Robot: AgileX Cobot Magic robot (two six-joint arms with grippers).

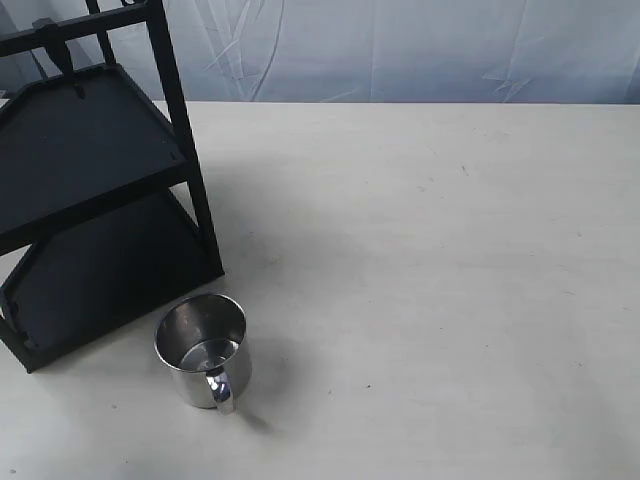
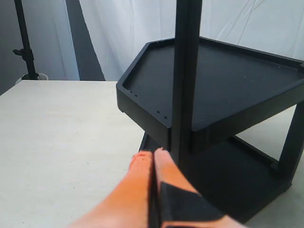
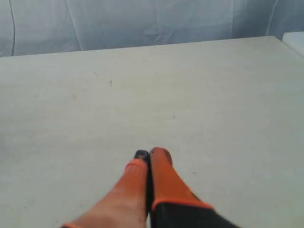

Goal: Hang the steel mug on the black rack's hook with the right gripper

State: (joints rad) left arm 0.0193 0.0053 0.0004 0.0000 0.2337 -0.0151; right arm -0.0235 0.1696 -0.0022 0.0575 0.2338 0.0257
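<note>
Where the frame ends, the black rack (image 1: pixel 95 190) is cropped.

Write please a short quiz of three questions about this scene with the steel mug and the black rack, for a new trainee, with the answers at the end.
1. True or false: the steel mug already hangs on the black rack.
2. Multiple choice: how does the mug stand? A) on its side, B) upright on the table with its opening up, C) upside down on a shelf.
3. In the right wrist view, are the fingers of the right tool together or apart, and do they hold anything?

Key
1. False: it stands on the table, just in front of the rack's lower corner.
2. B; its handle faces the exterior camera.
3. Together, holding nothing; only bare table lies ahead.
</note>
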